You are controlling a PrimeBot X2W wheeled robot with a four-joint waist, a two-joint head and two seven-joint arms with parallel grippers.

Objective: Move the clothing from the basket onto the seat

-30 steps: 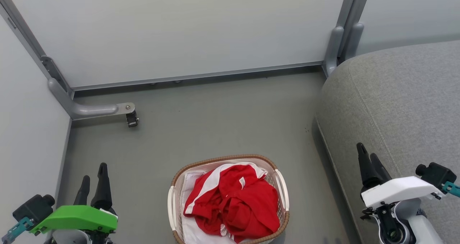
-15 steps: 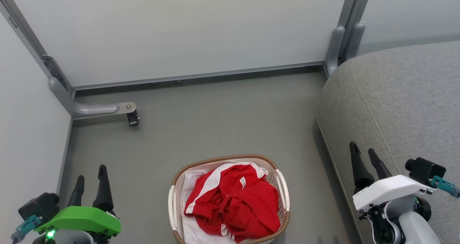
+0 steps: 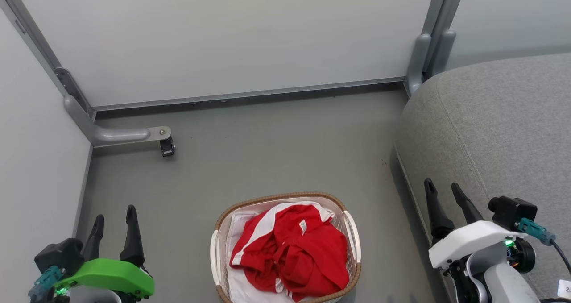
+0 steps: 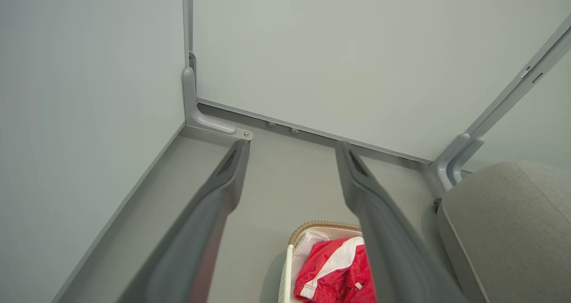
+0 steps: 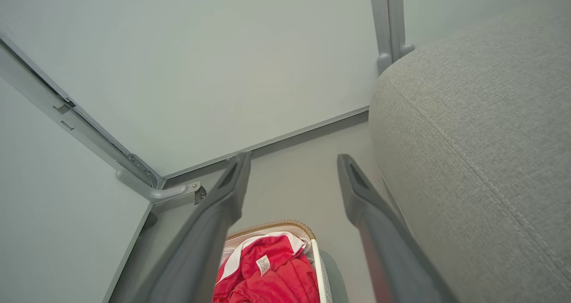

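Pale wall panels (image 3: pixel 250 39) on a grey frame close the corner, with grey floor (image 3: pixel 276 151) below. Seat (image 3: pixel 504 129) at right, near the basket but apart. Basket (image 3: pixel 281 197) stands on the floor, centre front. Clothing (image 3: pixel 294 254) lies bunched inside it, red with white panels, over a white liner (image 3: pixel 236 285). Left gripper (image 3: pixel 114 213) and right gripper (image 3: pixel 442 184): fingers spread wide, holding nothing, one either side of the basket.
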